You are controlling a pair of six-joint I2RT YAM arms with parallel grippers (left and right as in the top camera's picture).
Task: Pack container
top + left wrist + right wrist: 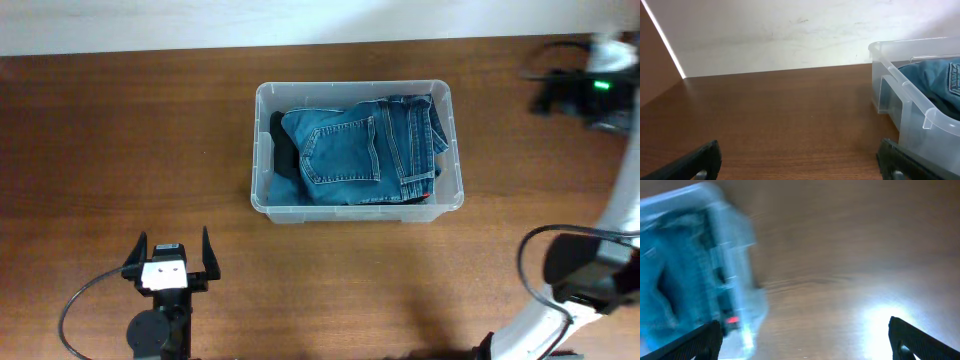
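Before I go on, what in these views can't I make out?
Overhead: dark item beneath the jeans in the container; the jeans cover most of it, so I cannot identify it.
Overhead: right gripper is blurred near the frame's edge.
Right wrist: whole view motion-blurred; the red mark by the container is unreadable.
Left wrist: container cut off by the right edge; most contents out of frame.
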